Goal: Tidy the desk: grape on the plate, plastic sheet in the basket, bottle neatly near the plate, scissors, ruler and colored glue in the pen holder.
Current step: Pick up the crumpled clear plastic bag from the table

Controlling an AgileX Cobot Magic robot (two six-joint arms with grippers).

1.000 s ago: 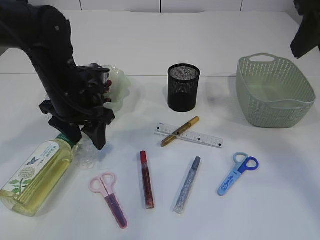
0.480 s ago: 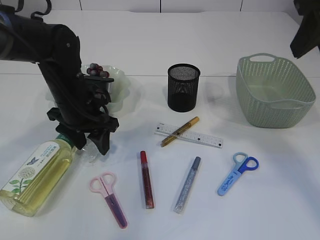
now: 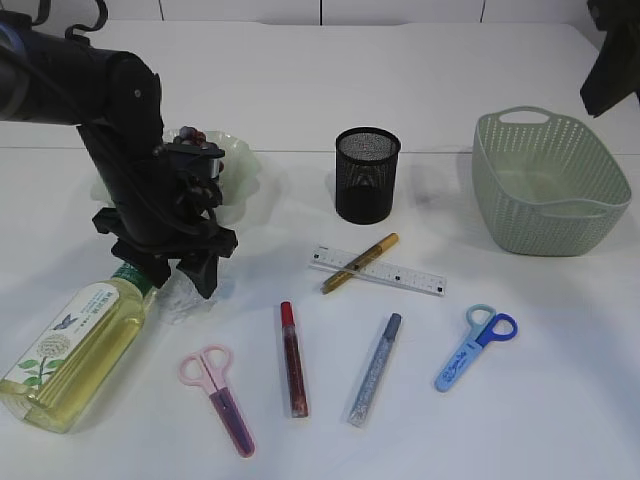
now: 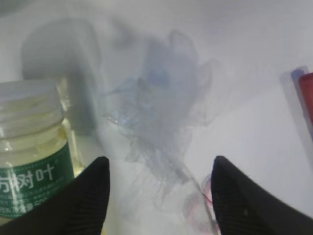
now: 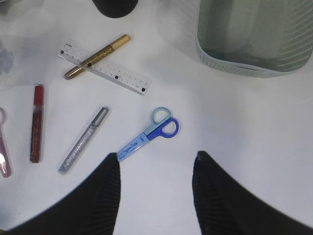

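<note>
The left gripper (image 4: 159,196) is positioned low over the table (image 3: 560,400), with its jaws spread and nothing held between them. The crumpled plastic sheet (image 4: 156,112) is seen directly beyond the open fingers (image 4: 83,200) in the left wrist view, lying on the table just beside the bottle (image 3: 70,350). The bottle lies on its side, with its cap end toward the sheet.

The right gripper (image 5: 156,191) is held high above the table, with its jaws apart and empty; the blue scissors (image 5: 146,137) lie beneath it.

The plate (image 3: 238,170) is located behind the left arm, with the grape (image 3: 195,135) on it, partly hidden. The pen holder (image 3: 367,175) stands upright near the table centre. The basket (image 3: 550,185) is placed at the right.

The gold glue pen (image 3: 360,262) lies across the ruler (image 3: 400,272). The red glue pen (image 3: 293,360), the silver glue pen (image 3: 375,370) and the pink scissors (image 3: 220,395) lie apart from one another along the front of the table.
</note>
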